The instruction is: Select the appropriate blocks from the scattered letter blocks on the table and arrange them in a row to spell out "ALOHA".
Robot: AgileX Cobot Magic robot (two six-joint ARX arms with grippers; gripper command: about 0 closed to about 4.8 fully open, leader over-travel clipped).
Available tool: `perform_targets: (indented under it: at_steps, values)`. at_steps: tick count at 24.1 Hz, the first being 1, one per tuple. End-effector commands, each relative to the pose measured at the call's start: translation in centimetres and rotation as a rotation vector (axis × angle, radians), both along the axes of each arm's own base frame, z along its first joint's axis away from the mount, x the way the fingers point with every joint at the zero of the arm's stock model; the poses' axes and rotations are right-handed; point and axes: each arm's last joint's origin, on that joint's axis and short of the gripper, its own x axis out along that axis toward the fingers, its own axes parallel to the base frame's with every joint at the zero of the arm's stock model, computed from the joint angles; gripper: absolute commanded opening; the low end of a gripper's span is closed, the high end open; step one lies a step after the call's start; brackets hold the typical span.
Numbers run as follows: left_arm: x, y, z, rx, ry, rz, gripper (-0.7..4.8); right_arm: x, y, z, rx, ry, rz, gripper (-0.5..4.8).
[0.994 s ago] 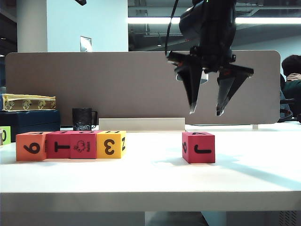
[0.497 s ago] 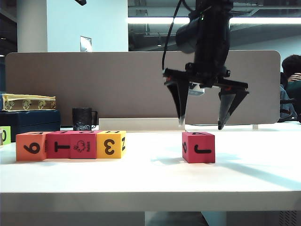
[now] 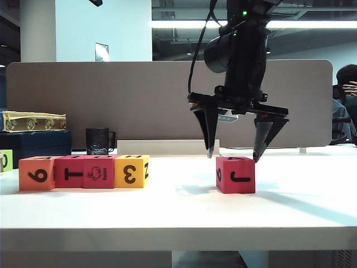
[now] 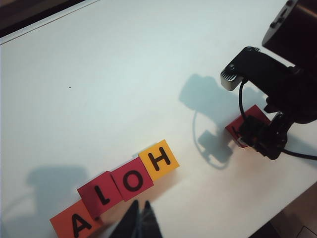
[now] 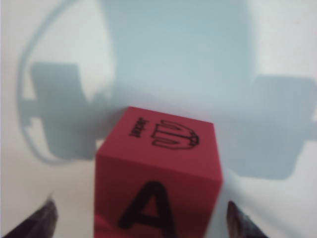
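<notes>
Now right gripper [image 3: 233, 155] vertical, jaws spread over red block [image 3: 235, 175].

The blocks [image 3: 83, 172] look matt, like soft foam; the table [image 3: 178, 215] is smooth white with faint sheen; the right gripper [image 3: 232, 157] is matt black plastic.

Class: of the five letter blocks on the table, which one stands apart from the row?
The magenta-red block with A on top, alone beneath the right gripper's open fingers; the other four touch, spelling ALOH.
</notes>
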Motion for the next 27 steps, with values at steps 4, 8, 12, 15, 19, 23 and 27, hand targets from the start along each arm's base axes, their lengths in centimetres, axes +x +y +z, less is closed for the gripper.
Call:
perform_targets:
  at_steps: [4, 8, 12, 15, 19, 23, 27]
  values:
    - [-0.1, 0.0, 0.3, -0.009, -0.019, -0.007, -0.06, 0.2, 0.4, -0.7, -0.005, 0.012, 0.002, 3.33]
    - [-0.1, 0.0, 0.3, -0.008, -0.018, -0.007, -0.06, 0.2, 0.4, -0.8, -0.005, 0.011, 0.002, 2.48]
    - [-0.1, 0.0, 0.3, -0.009, -0.018, -0.007, -0.06, 0.4, 0.5, -0.8, 0.007, -0.007, 0.001, 2.28]
    - [-0.1, 0.0, 0.3, -0.008, -0.018, -0.006, -0.06, 0.4, 0.8, -0.7, 0.016, -0.016, 0.005, 2.28]
    - [-0.1, 0.0, 0.3, -0.007, -0.015, -0.007, -0.06, 0.1, 2.5, -0.6, 0.072, -0.064, 0.044, 2.28]
    - [-0.1, 0.0, 0.3, -0.006, -0.013, -0.007, -0.06, -0.2, 4.9, -0.4, 0.127, -0.146, 0.075, 2.28]
    - [-0.2, 0.0, 0.2, -0.004, -0.005, -0.007, -0.06, -0.4, 6.1, -0.2, 0.16, -0.194, 0.091, 2.28]
